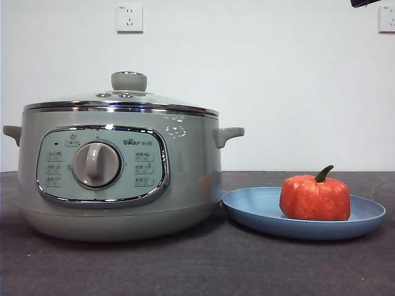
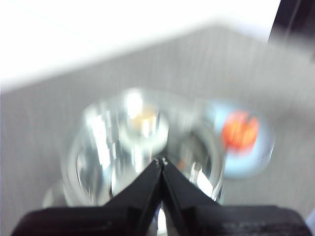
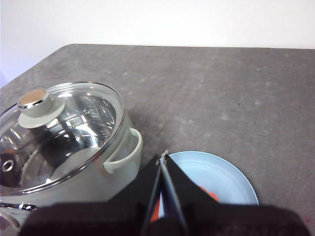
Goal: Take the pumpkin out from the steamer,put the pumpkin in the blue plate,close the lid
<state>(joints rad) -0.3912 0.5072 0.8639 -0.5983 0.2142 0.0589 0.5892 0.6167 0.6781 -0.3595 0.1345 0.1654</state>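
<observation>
A dark grey, speckled worktop (image 1: 203, 265) is seen carrying two things: the sage-green steamer (image 1: 117, 179) at the left, and the blue plate (image 1: 259, 213) just beside it at the right, directly on the surface.

— Where's my pumpkin (image 1: 315, 198) sitting?
— Upright on the blue plate (image 1: 259, 213), lower right of frame.
— And my steamer (image 1: 117, 169)?
— Standing at left, the lid (image 1: 123, 98) resting closed on it.
</observation>
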